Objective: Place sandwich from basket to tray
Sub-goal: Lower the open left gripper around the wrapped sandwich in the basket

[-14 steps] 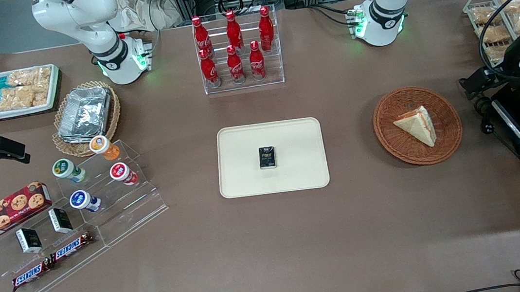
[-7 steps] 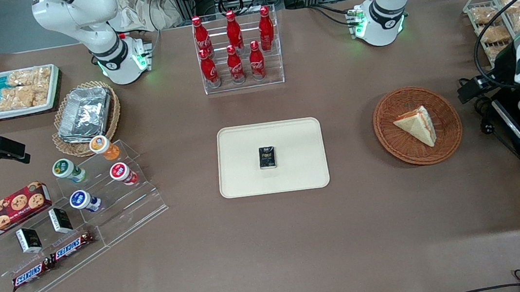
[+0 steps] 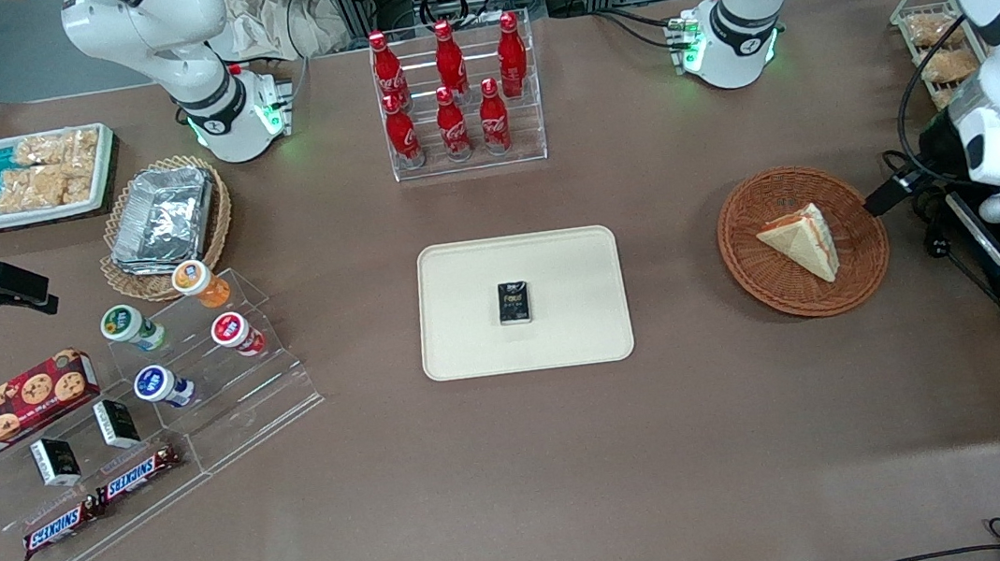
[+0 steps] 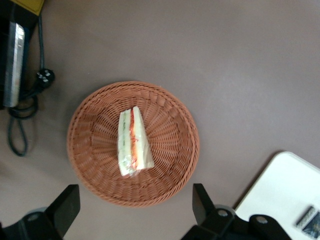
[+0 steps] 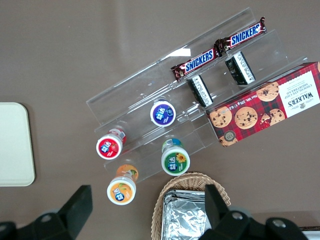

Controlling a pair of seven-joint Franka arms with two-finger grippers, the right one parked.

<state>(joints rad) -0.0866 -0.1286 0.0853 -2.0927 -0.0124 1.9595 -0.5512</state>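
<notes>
Approach step: my gripper (image 4: pixel 135 210) spread wide, empty, above wicker basket (image 4: pixel 170 172). Next: descend, straddle sandwich wedge (image 4: pixel 133 142) in basket, pinch, carry to tray (image 3: pixel 480 273).

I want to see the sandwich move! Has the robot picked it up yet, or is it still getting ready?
Nothing is done yet: the sandwich lies in the basket, untouched. In hand: the gripper hangs open above the basket, fingers spread wide and empty. Left to do: come down, grasp the sandwich, lift it, and carry it to the tray, where only a small black box lies.
</notes>
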